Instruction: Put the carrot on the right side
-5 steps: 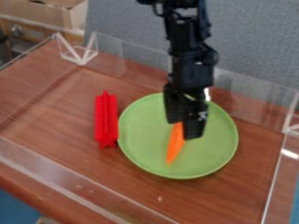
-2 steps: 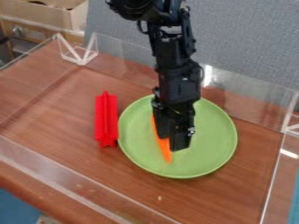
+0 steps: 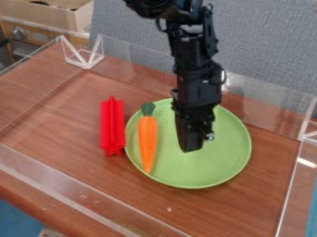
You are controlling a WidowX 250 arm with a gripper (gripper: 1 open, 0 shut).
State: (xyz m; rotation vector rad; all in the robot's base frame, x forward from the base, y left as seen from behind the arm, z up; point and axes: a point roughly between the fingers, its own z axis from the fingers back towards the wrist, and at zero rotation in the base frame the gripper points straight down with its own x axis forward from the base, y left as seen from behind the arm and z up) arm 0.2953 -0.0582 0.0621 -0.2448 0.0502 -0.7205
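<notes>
The black robot arm [image 3: 188,65] comes in from the 12 o'clock edge of the view and reaches steeply down, its stacked dark segments nearly upright and leaning only slightly toward 6 o'clock. At its lower end the gripper [image 3: 190,139] hangs over the light-green plate [image 3: 229,157], pointing almost straight down, its fingers drawn together with nothing between them; whether the tips touch the plate surface cannot be told. The carrot [image 3: 146,139] lies free at about 9 o'clock from the gripper, close beside it but apart from it, resting lengthwise on the plate's 9 o'clock rim with its dark green stem end toward 12 o'clock and its narrow orange tip toward 6 o'clock. Just beyond the carrot, again toward 9 o'clock, the red ribbed stick [image 3: 111,126] lies on the bare wood, roughly parallel to the carrot and off the plate. All of this sits on a reddish-brown wooden tabletop [image 3: 56,93] with a glossy grain, enclosed by low clear acrylic walls [image 3: 291,199] whose edges catch the light; a small clear triangular bracket [image 3: 84,51] stands at the 11 o'clock corner. Beyond the wall at 11 o'clock, cardboard boxes [image 3: 50,14] are stacked, and a grey wall fills the 1 o'clock background.
</notes>
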